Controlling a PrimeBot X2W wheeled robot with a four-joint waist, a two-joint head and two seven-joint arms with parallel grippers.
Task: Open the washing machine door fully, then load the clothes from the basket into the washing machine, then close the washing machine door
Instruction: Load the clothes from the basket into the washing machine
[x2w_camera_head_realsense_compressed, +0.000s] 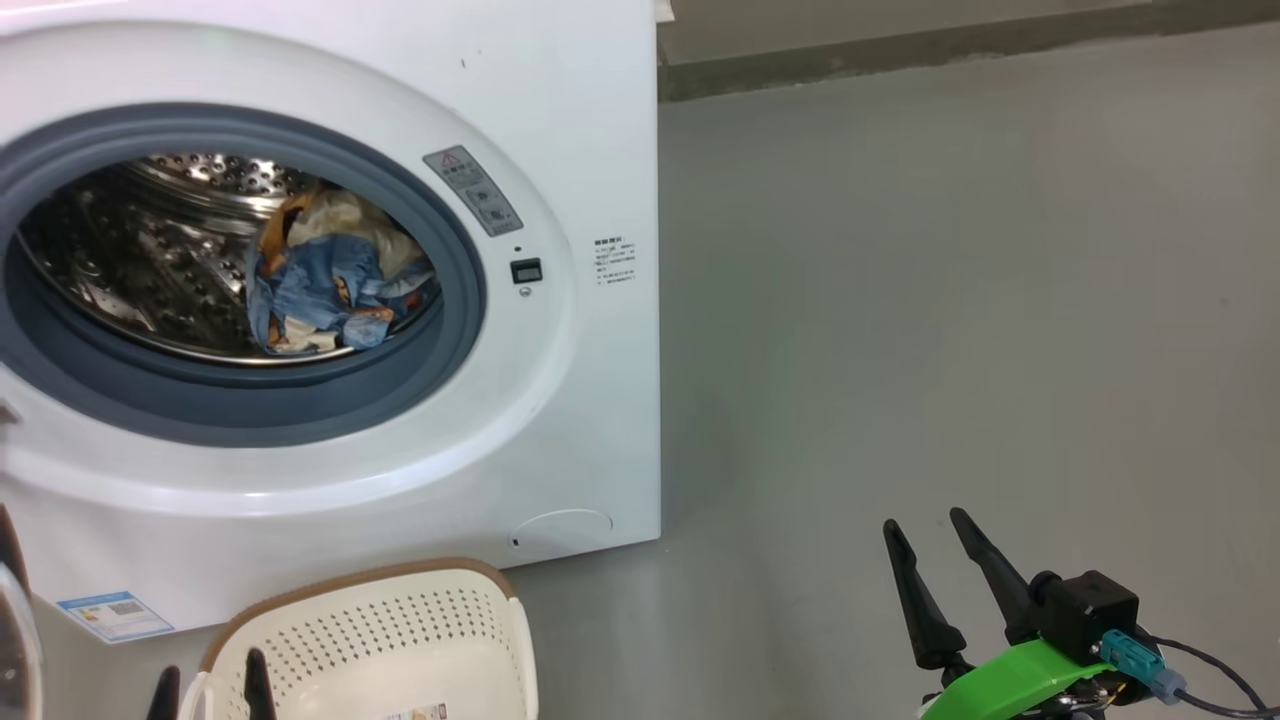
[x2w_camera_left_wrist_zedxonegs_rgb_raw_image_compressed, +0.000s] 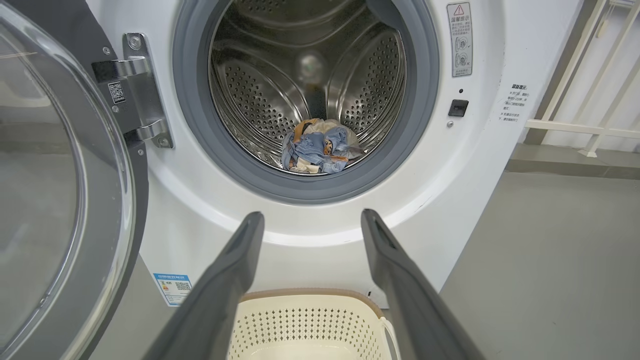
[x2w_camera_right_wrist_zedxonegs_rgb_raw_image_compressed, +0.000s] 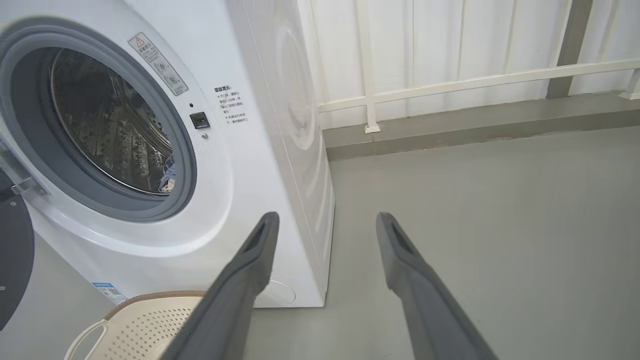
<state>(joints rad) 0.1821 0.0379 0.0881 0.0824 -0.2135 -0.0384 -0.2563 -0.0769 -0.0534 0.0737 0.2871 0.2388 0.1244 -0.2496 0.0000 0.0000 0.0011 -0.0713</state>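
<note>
Bright, even light; glints inside the washing machine (x2w_camera_left_wrist_zedxonegs_rgb_raw_image_compressed: 320, 220); wrist edges bowed.

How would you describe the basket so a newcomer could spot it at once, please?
Find the big white washing machine with its round opening. On the grey floor before it stands the basket. It alone is cream, perforated plastic with a brown rim.

Picture edges crop the basket (x2w_camera_head_realsense_compressed: 400, 630); its label (x2w_camera_head_realsense_compressed: 416, 713) seems unreadable.

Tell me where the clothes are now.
The clothes lie bunched low in the washing machine drum, at the head view's left; the basket stands below in front.
</note>
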